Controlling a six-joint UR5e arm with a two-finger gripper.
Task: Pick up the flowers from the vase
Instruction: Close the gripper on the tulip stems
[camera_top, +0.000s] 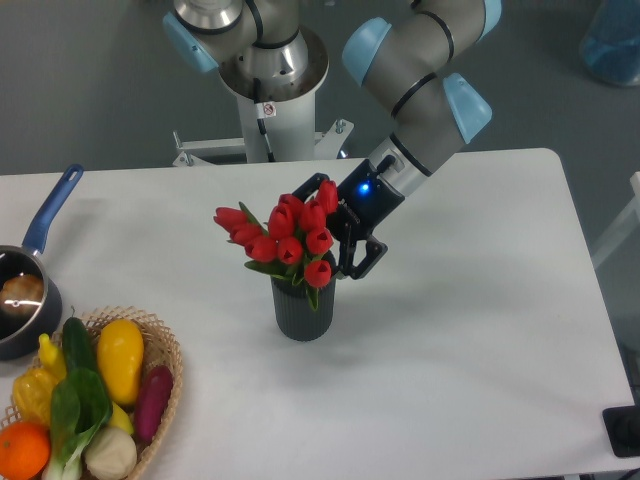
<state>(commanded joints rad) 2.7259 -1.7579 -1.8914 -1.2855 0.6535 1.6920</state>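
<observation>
Red tulips, the flowers (280, 236), stand in a dark grey ribbed vase (303, 312) near the middle of the white table; their green leaves show just above the vase mouth. My gripper (326, 230) reaches in from the right at the height of the blooms. It is open, with one finger (308, 185) behind the bunch and the other finger (362, 262) in front on the right. The blooms on the right side lie between the two fingers. The stems are hidden inside the vase.
A wicker basket (165, 352) with vegetables and fruit sits at the front left. A blue-handled pot (30, 290) stands at the left edge. The robot's base (270, 100) rises behind the table.
</observation>
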